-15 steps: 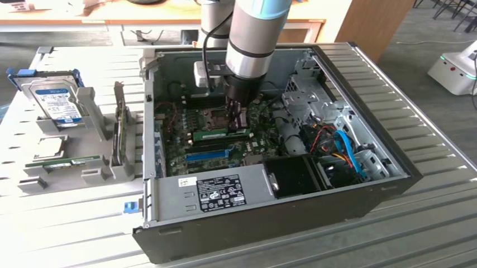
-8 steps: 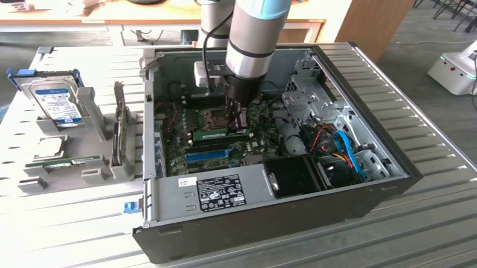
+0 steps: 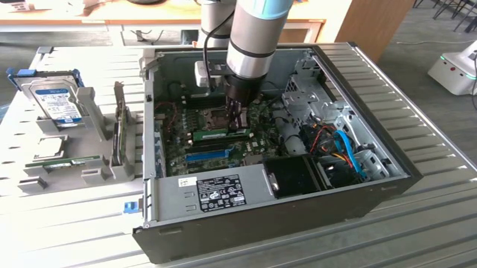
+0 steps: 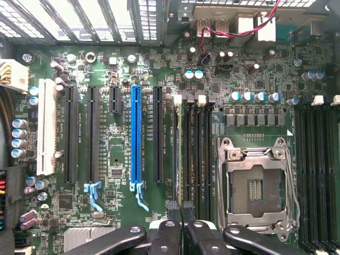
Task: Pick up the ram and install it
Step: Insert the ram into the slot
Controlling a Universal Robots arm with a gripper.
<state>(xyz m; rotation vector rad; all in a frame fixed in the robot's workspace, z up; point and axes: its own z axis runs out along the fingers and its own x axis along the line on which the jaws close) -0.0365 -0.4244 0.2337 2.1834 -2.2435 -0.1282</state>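
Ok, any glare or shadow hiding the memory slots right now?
Exterior view: inside the case it is dim beside the bright table, and the arm covers part of the motherboard. Wrist view: lighting is even, no shadow across the memory slots; glare sits at the rear vents alone.

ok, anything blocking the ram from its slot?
Nothing visible. The gripper is shut on the ram, right at the memory slots beside the CPU socket; no cable or card crosses there.

Ext cam high oblique, wrist cam close top-down, shared mobo [image 3: 261, 139] [image 4: 119, 154]
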